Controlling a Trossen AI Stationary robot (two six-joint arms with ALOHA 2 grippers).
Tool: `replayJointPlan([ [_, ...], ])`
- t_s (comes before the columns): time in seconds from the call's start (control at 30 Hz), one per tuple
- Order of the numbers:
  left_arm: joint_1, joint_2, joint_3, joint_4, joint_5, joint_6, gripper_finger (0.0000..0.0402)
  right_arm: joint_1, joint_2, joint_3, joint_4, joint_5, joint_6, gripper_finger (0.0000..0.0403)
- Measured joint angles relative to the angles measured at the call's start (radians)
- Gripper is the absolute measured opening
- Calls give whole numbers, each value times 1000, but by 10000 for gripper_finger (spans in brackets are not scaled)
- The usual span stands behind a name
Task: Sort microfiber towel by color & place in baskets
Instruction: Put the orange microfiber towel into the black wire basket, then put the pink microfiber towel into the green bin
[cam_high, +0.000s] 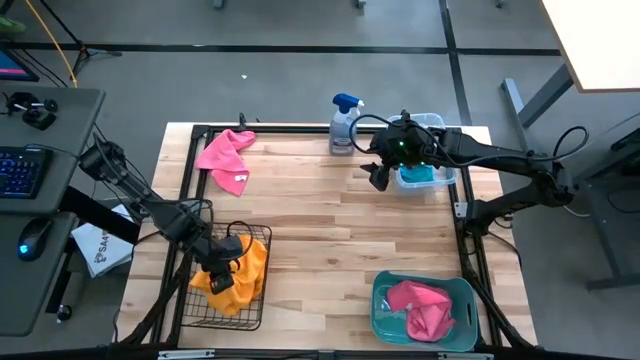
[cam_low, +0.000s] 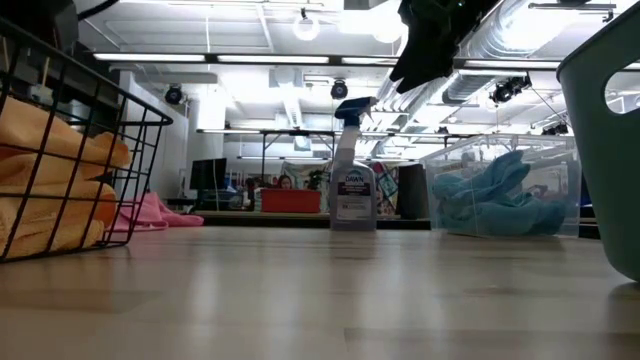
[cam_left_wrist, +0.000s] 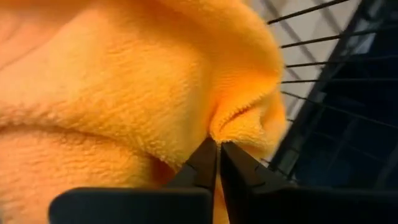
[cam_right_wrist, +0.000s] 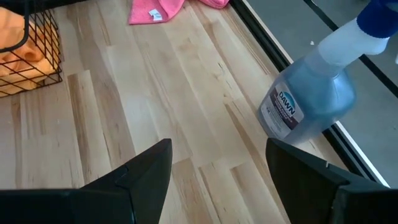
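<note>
An orange-yellow towel (cam_high: 245, 265) lies bunched in the black wire mesh basket (cam_high: 262, 235) at the near left. My left gripper (cam_left_wrist: 217, 144) reaches down into that basket and is shut on the towel. My right gripper (cam_right_wrist: 219, 146) is open and hovers over bare table beside the clear tub (cam_high: 440, 125), which holds a turquoise towel (cam_high: 420, 175). A pink towel (cam_high: 228, 155) lies crumpled on the table at the far left. The teal basket (cam_high: 385, 285) at the near right holds a pink towel (cam_high: 425, 308). My left gripper pinches a small puckered fold of the orange-yellow towel (cam_left_wrist: 231, 121) between its two fingers, coming from above into the basket. How many layers it has, I cannot tell. The rest of the towel lies heaped inside the basket (cam_low: 50, 190).
A grey spray bottle with a blue trigger (cam_high: 343, 125) stands at the far edge, just left of the clear tub and close to my right gripper. Bare wooden table (cam_high: 330, 220) spreads across the middle. A desk with a keyboard (cam_high: 20, 170) stands off the left side.
</note>
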Motion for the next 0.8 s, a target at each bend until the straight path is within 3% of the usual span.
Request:
replayJointPlan([
  [0.2,48,-2,54,-14,74,99,55,0,0,0,0,-2,0,256],
  [0.6,214,-26,346,-187,86,385,202,0,0,0,0,-3,9,256],
  [0.7,326,-25,377,-270,-6,514,219,0,0,0,0,-3,10,256],
  [0.8,480,-19,377,-337,-207,627,224,0,0,0,0,-3,14,256],
])
